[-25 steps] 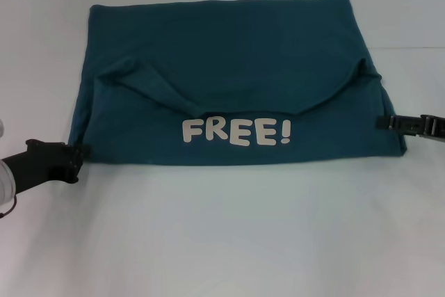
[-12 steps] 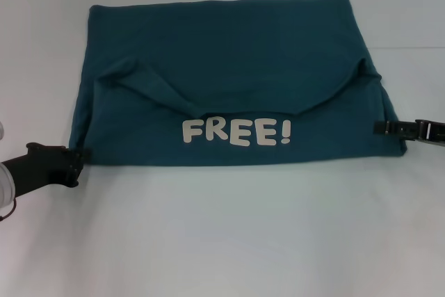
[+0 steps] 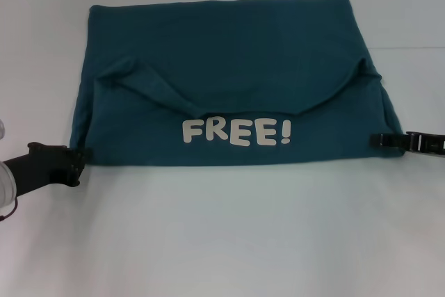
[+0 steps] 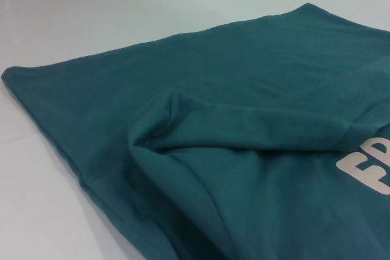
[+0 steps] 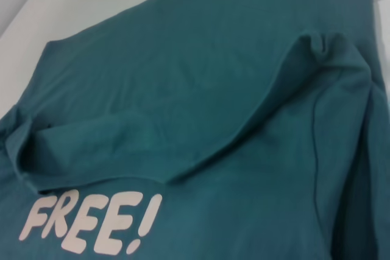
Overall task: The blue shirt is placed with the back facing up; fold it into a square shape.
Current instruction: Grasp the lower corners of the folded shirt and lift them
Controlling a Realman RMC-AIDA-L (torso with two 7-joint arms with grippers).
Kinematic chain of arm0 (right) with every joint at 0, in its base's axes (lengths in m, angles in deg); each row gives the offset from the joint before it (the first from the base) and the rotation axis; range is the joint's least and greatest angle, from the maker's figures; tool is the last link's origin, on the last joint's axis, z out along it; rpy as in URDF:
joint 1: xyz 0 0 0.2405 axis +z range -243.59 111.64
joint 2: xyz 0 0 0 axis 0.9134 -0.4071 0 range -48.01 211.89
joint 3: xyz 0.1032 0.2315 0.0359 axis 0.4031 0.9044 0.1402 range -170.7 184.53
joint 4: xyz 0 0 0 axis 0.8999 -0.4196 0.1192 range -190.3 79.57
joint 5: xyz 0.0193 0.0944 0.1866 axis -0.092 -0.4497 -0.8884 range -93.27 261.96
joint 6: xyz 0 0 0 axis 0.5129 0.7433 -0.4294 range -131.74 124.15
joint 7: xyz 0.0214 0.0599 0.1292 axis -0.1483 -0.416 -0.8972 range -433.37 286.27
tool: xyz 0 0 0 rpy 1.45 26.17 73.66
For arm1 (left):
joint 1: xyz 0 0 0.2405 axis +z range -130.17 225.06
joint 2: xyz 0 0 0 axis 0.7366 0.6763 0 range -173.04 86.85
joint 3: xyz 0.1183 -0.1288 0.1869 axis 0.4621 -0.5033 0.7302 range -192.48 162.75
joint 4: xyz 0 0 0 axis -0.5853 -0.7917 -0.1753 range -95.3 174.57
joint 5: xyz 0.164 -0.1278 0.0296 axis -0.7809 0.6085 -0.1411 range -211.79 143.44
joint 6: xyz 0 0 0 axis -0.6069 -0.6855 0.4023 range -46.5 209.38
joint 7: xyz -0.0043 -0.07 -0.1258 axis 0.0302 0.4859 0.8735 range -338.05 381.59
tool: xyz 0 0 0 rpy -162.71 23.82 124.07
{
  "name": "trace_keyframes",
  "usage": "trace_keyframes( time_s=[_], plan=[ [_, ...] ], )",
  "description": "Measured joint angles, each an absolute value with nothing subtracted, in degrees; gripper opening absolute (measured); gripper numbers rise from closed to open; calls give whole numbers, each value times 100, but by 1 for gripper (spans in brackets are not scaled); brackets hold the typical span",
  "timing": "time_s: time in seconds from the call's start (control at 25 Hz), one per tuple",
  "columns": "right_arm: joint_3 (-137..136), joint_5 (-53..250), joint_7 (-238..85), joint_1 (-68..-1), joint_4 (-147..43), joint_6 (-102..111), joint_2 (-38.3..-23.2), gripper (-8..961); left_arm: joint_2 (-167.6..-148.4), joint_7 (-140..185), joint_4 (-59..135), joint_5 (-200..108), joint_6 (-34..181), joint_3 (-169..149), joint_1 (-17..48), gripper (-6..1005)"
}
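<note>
Head view: my left gripper (image 3: pixel 78 158) touches the blue shirt (image 3: pixel 229 53) at its near-left corner and my right gripper (image 3: pixel 381 140) its right edge; I cannot tell either's opening. The shirt lies mid-table, long axis left-right. Wrist views: folded cloth, lettering.

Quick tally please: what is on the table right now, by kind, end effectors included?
Large dark teal-blue soft-fabric T-shirt with white "FREE!" lettering: 1
Black end effectors: 2, left end effector and right end effector, at the shirt's near corners
Total: 3
</note>
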State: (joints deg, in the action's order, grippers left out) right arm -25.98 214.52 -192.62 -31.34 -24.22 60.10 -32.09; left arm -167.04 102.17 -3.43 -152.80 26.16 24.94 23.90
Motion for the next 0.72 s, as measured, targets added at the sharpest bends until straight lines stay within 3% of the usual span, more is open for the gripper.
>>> trace_keyframes(
  time_s=[0.12,0.32,0.44,0.64,0.72],
  plan=[
    [-2586,21452,-19285,-3174,-2421,5975,-3205,795,-16702,10222,-341,-15288,2616,2495,2389,-1],
    [-2566,21452,-19247,-3217,-2387,6000,-3203,552,-16706,10239,-334,-15291,2606,2495,2395,-2],
    [-2593,21451,-19230,-3222,-2401,6013,-3183,305,-16707,10261,-334,-15292,2594,2495,2403,-2],
    [-2589,21428,-19147,-3298,-2377,6099,-3172,100,-16710,10376,-357,-15292,2480,2491,2412,-2],
    [-2546,21398,-19079,-3348,-2361,6217,-3162,82,-16706,10529,-423,-15329,2263,2479,2425,-2]
  ],
)
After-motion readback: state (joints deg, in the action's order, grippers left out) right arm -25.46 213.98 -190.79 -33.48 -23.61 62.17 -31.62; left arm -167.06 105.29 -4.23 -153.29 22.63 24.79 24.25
